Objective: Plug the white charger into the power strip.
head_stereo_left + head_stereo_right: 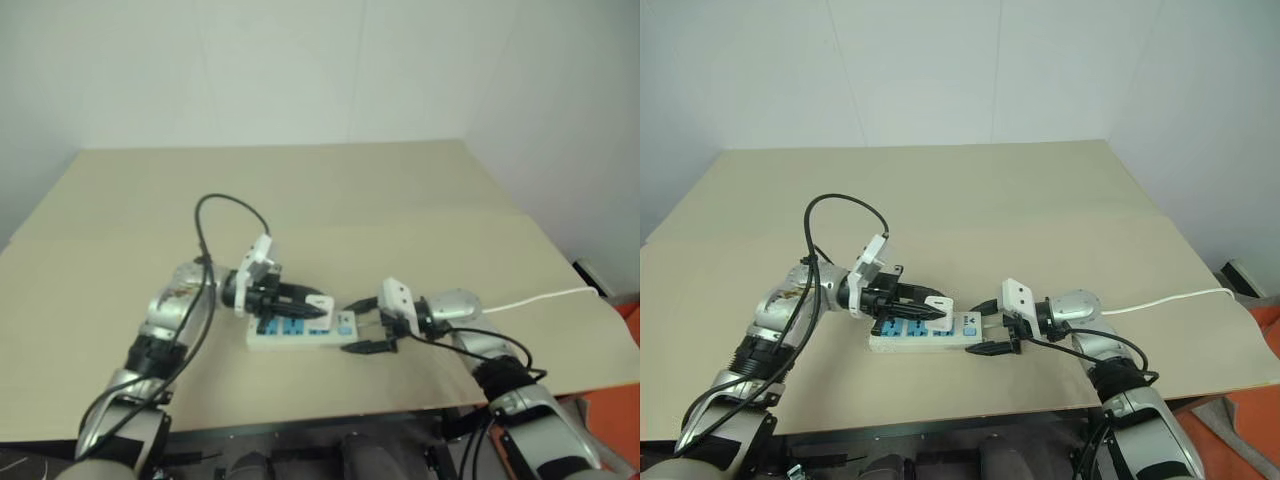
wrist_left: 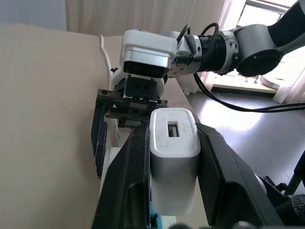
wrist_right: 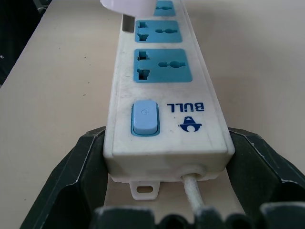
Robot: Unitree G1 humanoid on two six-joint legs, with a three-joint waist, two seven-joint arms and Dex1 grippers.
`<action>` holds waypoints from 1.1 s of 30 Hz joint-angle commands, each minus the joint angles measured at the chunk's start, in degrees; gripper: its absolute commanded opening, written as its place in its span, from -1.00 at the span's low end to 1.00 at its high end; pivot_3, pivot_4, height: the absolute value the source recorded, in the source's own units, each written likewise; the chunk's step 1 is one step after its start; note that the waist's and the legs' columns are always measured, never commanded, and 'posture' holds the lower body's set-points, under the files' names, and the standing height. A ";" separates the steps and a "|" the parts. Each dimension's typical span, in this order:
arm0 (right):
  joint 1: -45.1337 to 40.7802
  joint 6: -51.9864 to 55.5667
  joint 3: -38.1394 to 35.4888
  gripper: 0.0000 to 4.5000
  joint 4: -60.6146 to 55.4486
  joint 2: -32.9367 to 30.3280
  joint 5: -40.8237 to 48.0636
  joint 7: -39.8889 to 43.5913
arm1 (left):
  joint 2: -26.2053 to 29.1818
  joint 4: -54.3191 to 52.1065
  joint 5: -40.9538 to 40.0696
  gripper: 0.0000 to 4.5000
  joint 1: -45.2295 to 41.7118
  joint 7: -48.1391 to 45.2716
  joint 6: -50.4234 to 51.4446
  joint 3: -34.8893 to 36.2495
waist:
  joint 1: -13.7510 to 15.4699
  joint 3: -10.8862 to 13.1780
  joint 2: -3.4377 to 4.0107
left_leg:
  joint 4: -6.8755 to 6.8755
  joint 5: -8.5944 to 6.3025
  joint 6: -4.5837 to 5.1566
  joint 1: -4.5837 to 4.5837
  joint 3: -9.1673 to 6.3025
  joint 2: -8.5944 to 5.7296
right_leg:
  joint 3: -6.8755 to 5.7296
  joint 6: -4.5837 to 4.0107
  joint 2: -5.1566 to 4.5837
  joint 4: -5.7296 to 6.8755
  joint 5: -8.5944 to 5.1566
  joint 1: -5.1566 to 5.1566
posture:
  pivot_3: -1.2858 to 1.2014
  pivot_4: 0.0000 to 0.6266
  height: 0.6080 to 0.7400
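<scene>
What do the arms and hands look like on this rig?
Silver-grey arm shells with black joint bands and loose black cables looping along them. Left hand and right hand: two black fingers each, toothed black rail at the base, white boxy module on top.

Left end effector (image 1: pixel 312 312) clamped shut, right end effector (image 1: pixel 358 326) fingers closed around the power strip's end, tips facing

The left gripper (image 2: pixel 174 191) clamps the white charger (image 2: pixel 174 164) between its black fingers. Just beyond, the right gripper (image 2: pixel 121 138) seems to hold the power strip (image 2: pixel 108 164) on the table (image 2: pixel 47 119).
</scene>
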 commanded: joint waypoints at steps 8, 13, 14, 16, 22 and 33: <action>1.48 0.85 1.45 0.50 0.50 0.09 -2.80 -1.22 | -1.03 3.97 1.74 -0.55 -0.20 -0.68 -3.86 -0.97 | -0.05 0.00 0.00 | -0.03 0.00 0.00 0.00 0.00 0.00 | 0.00 -0.01 0.00 -0.04 -0.01 -0.01 | 0.03 -0.52 1.00; 1.64 1.20 1.44 0.50 0.15 0.20 -2.85 -1.62 | -2.12 6.43 2.84 -0.55 -1.20 -0.23 -4.92 -1.27 | -0.06 0.00 0.00 | -0.09 0.00 0.00 0.01 0.00 0.00 | 0.00 -0.02 0.00 -0.09 -0.01 0.00 | 0.03 -0.52 1.00; 1.71 1.32 1.43 0.50 0.05 0.24 -2.86 -1.74 | -2.14 6.64 3.15 -0.55 -1.23 -0.48 -5.60 -1.45 | -0.07 0.00 -0.01 | -0.09 0.00 0.00 0.01 0.00 0.00 | 0.00 -0.02 0.00 -0.10 -0.01 0.00 | 0.03 -0.52 1.00; 1.81 1.33 1.44 0.50 -0.03 0.26 -2.93 -1.90 | -2.38 7.18 3.31 -0.55 -1.35 -0.79 -5.96 -1.57 | -0.10 0.00 -0.01 | -0.11 0.00 0.00 0.02 0.00 0.00 | 0.00 -0.02 0.00 -0.11 -0.01 0.00 | 0.03 -0.52 1.00; 2.34 1.52 1.47 0.50 -0.77 0.22 -3.04 -2.09 | -3.16 8.94 4.30 -0.55 -1.73 -1.77 -7.77 -2.14 | -0.15 0.00 -0.01 | -0.26 0.00 0.00 0.04 0.00 0.00 | 0.02 -0.02 0.01 -0.22 -0.01 -0.01 | 0.03 -0.52 1.00; 3.08 0.99 1.24 0.50 -1.40 0.17 -3.06 -2.12 | -4.08 13.05 6.64 -0.55 0.59 -2.03 -15.66 -1.80 | -0.06 -0.03 -0.03 | -0.39 0.00 0.00 0.05 0.00 0.00 | 0.02 -0.04 0.00 -0.33 -0.03 0.01 | 0.03 -0.52 1.00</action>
